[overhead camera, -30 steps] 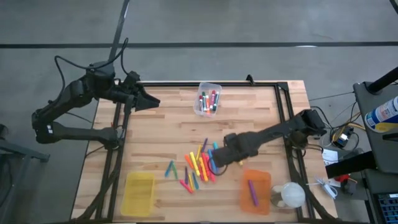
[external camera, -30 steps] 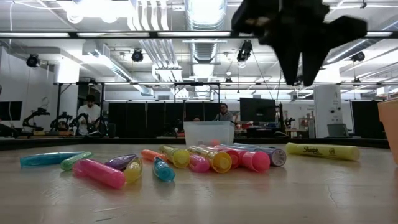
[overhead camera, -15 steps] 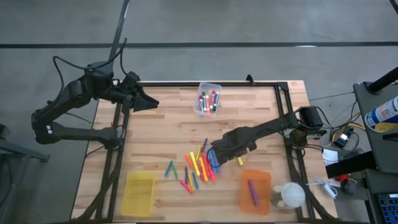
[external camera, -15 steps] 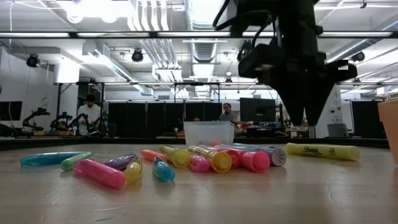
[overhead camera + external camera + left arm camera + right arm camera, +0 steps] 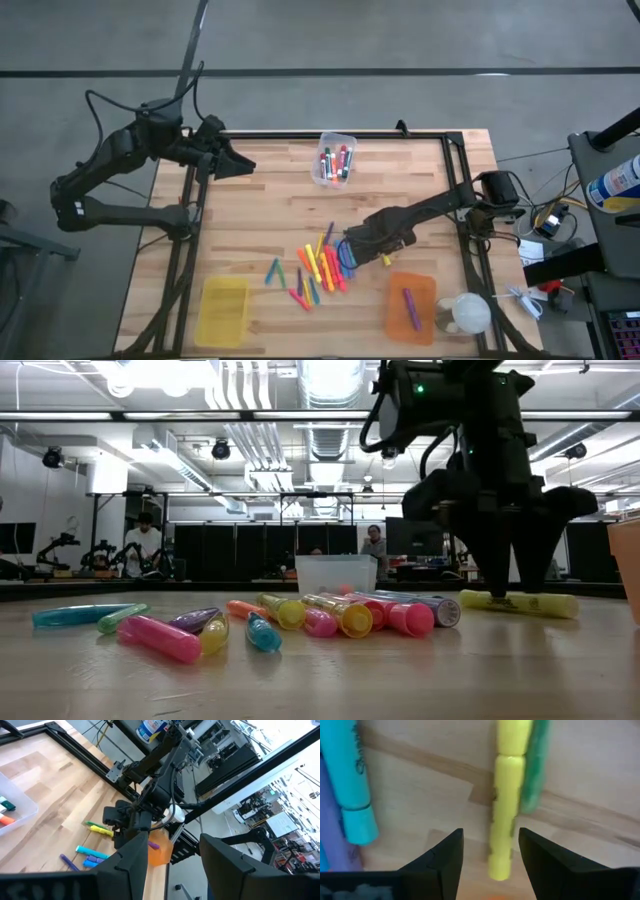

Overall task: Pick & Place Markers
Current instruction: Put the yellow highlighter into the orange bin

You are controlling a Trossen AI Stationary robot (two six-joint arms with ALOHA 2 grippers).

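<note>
I have the right gripper (image 5: 352, 246) low over the wooden table (image 5: 400, 180), at the right edge of the loose pile of markers (image 5: 318, 268) that lies near the middle of the table toward the near side. Through the right wrist camera I see its two dark fingers (image 5: 442, 857) spread apart with the near end of a yellow marker between them and nothing held. The yellow marker (image 5: 506, 795) lies on the wood reaching into that gap, with a green one touching its side, and a light blue marker (image 5: 349, 780) and a purple one lie off to one side. In the low view the fingers hang just above the yellow marker (image 5: 520, 603) at the right end of the row.

The left gripper (image 5: 243, 163) waits at the far left corner of the table, over the frame edge. Its fingers (image 5: 135, 857) are apart and hold nothing.

More markers are already sorted. Several red, green and black ones sit in the clear bin (image 5: 335, 158) at the far middle of the table. A purple one lies in the orange bin (image 5: 412, 308) at the near right. The yellow bin (image 5: 224, 311) stands at the near left. A white round object (image 5: 467, 313) sits just right of the orange bin. In the room behind, a person (image 5: 376, 546) stands beyond the clear bin.
</note>
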